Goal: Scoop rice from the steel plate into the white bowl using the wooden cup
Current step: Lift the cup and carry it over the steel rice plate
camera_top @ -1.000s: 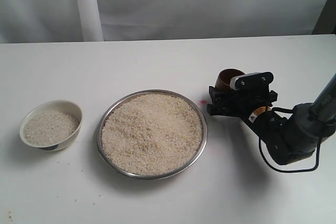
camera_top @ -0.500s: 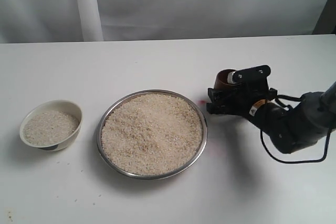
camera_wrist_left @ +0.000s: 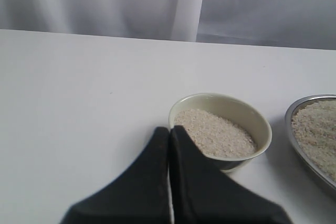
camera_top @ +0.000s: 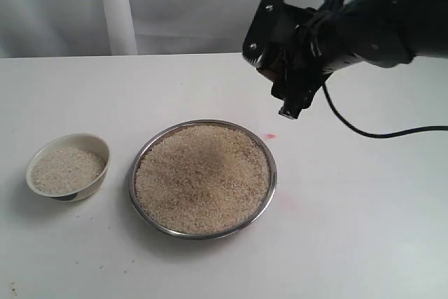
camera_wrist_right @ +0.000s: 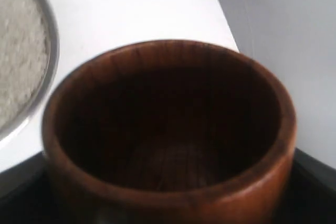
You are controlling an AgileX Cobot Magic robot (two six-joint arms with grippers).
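Exterior view. Up in the air with the right gripper [camera_top: 277, 80], above the table [camera_top: 350, 229] and just past the far right edge of the steel plate [camera_top: 203, 234]. Jaws held wide on the wooden cup [camera_top: 269, 70], only a sliver of reddish brown showing between the black fingers. Hard to tell the cup's tilt from here, perhaps mouth turned sideways. Rice [camera_top: 203, 176] heaped level in the plate, touched by nothing. White bowl [camera_top: 92, 181] well apart on the left of the plate, part filled with grains. Small pink mark [camera_top: 270, 136] on the table just beside the plate's right rim. Black cable [camera_top: 378, 132] trailing off to the right.

Left wrist view. Left gripper [camera_wrist_left: 169, 132] with both black fingers pressed flat together, no gap, nothing held. Tips just in front of the white bowl, not seen to touch it. Edge of the steel plate beside the bowl.

Right wrist view. Cup filling nearly the whole frame, mouth toward the camera, inside dark and bare of grains. Black finger at either side of its wall, clamped. Part of the plate's rim and rice at one side below.

Against half a second ago: then low on the table, right of the plate, cup near the tabletop; now lifted high and swung back. Plate and bowl unmoved.
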